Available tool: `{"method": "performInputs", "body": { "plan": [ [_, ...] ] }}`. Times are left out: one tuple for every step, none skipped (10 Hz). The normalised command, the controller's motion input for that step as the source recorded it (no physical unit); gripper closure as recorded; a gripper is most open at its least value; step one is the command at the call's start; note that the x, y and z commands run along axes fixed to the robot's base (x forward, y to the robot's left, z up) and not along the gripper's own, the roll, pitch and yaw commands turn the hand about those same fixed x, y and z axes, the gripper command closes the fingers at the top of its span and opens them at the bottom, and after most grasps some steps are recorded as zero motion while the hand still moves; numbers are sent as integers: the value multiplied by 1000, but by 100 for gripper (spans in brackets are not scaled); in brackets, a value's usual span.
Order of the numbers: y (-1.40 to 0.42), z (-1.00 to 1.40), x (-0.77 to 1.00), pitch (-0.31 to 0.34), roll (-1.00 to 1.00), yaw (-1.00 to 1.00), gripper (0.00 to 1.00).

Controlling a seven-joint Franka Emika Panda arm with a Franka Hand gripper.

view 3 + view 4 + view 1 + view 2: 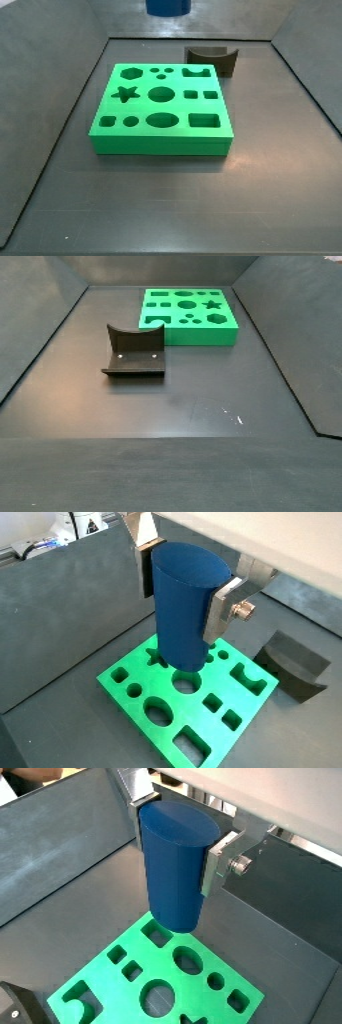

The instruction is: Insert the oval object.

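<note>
My gripper (183, 597) is shut on the oval object (181, 627), a tall dark-blue smooth peg held upright between the silver fingers (222, 610). Both wrist views show it (171, 878). The peg hangs well above the green block (203, 724), its lower end in line with the block's middle from left to right. In a side view only the peg's lower end (167, 6) shows at the frame's top edge, above the block's far side (160, 145). The block's top has several shaped holes, among them an oval one (160, 121).
The fixture (211, 58), a dark L-shaped bracket, stands on the floor just beyond the block's far right corner; it also shows in a side view (134, 351) and in a wrist view (294, 662). Dark walls enclose the grey floor (201, 396).
</note>
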Motion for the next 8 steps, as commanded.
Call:
{"method": "performInputs", "body": {
  "plan": [
    [-203,-1000,357,-3,0,-54,100],
    [-203,-1000,354,-3,0,-57,100],
    [-194,-1000,360,-7,3,-63,100],
    [-177,-1000,371,-10,13,-80,100],
    [-143,-1000,326,-10,17,-66,100],
    [-11,-1000,171,0,49,-20,100],
    [0,-1000,149,0,50,0,100],
    [0,-1000,0,-41,120,0,100]
  ]
}}
